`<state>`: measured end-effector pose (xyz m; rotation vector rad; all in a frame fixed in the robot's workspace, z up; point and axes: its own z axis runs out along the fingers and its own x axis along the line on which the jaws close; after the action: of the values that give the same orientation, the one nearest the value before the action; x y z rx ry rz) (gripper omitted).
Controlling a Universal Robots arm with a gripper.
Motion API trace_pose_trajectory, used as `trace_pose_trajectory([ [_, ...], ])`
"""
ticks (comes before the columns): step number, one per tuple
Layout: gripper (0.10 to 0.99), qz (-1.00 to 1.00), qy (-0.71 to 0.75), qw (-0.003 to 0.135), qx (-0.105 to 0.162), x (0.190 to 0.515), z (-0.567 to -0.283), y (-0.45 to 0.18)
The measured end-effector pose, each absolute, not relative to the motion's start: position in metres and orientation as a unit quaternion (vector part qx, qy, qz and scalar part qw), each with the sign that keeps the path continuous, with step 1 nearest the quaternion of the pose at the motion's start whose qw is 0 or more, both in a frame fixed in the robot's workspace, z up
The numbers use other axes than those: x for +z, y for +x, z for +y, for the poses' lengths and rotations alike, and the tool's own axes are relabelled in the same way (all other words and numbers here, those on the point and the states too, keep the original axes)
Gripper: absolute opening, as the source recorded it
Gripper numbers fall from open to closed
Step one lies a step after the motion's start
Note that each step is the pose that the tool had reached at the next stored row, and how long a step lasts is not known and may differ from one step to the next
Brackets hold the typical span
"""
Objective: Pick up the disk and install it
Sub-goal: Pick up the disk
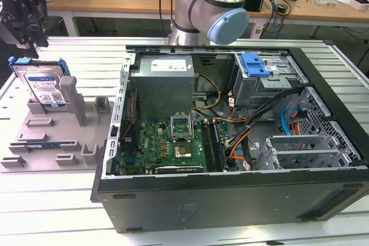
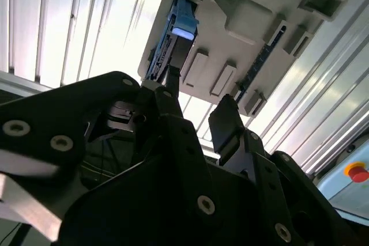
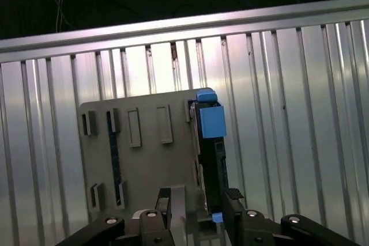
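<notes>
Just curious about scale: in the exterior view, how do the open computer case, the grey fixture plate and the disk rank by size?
Largest: the computer case.
Then the grey fixture plate.
Smallest: the disk, standing in that plate.

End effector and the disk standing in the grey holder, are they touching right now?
Apart. The exterior view shows the end effector hanging above the disk, with a visible gap over the disk's blue top edge.

Below me I saw a ribbed metal table [image 1: 46,217]. Directly on it lay a flat grey holder plate [image 1: 52,133] with slots and, just beside it, an open black computer case [image 1: 230,205].
</notes>
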<state>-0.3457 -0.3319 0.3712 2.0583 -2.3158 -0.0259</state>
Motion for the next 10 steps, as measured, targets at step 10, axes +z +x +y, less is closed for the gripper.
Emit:
trace_pose_trajectory([
  [10, 0.482, -0.725, 0.689, 0.011, 0.002, 0.3702, -0.3284, -0.3455],
])
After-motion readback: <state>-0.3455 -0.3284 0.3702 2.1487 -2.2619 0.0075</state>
